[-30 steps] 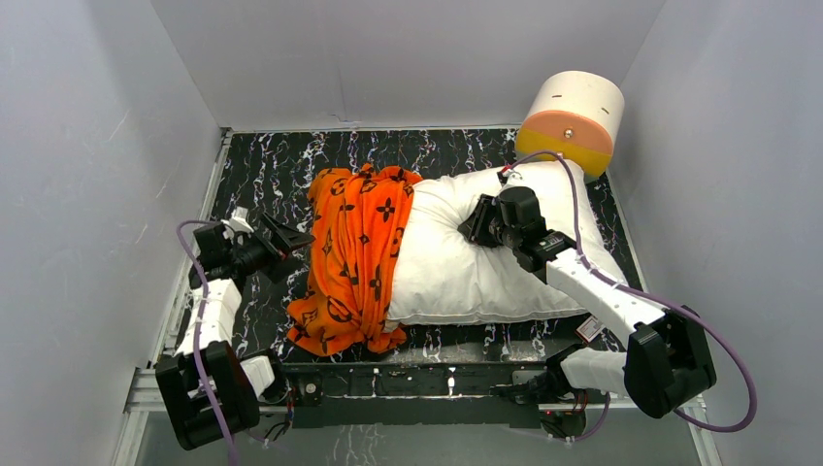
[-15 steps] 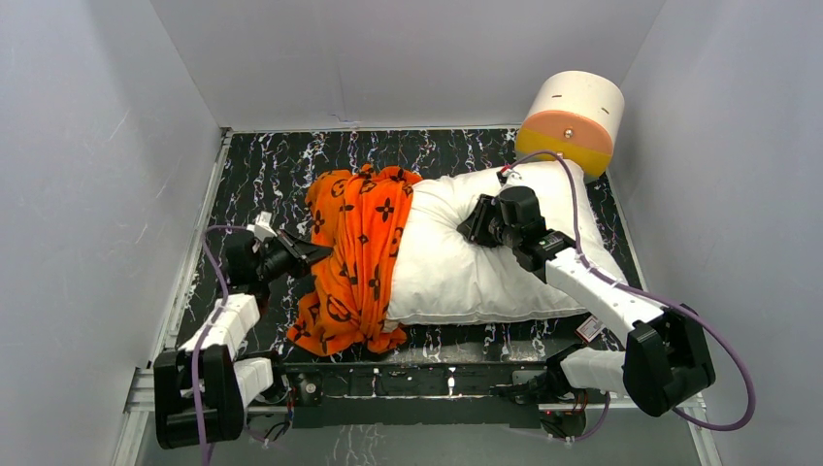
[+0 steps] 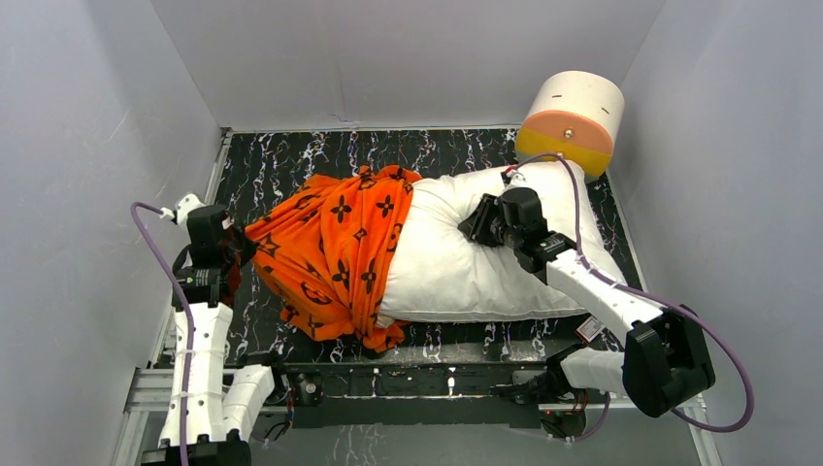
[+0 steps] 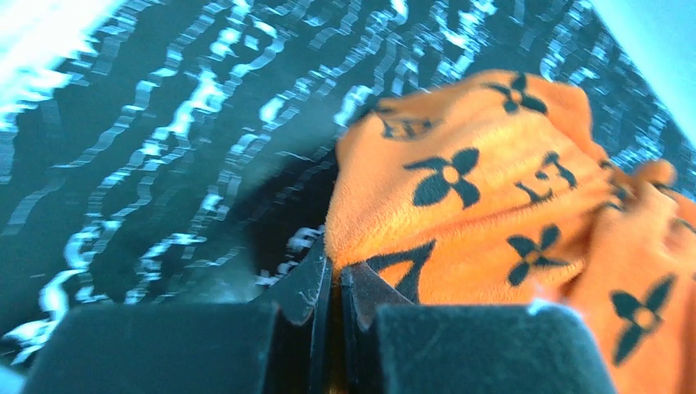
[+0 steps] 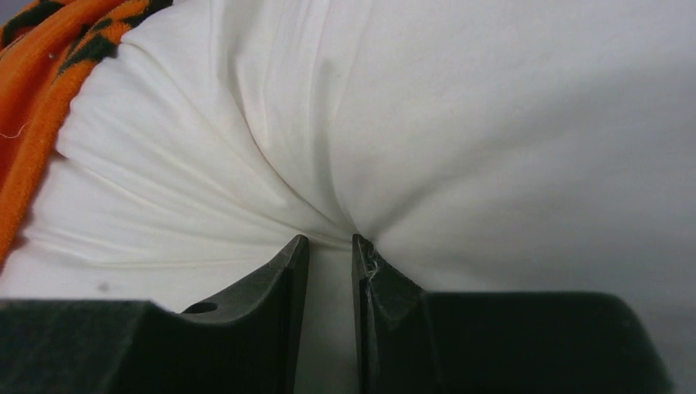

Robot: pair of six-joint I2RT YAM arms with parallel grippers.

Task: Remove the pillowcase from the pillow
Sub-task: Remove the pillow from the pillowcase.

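Left of the overhead frame, the left claw [image 3: 238, 245] is clenched on the edge of the orange pillowcase [image 3: 335, 252]. The pillowcase is stretched leftward and covers the left end of the white pillow [image 3: 466, 277] at centre. The right claw [image 3: 477, 221] pinches a fold of the pillow's top.

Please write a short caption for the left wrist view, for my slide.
Left gripper shut on an edge of the orange pillowcase, black marbled table behind.
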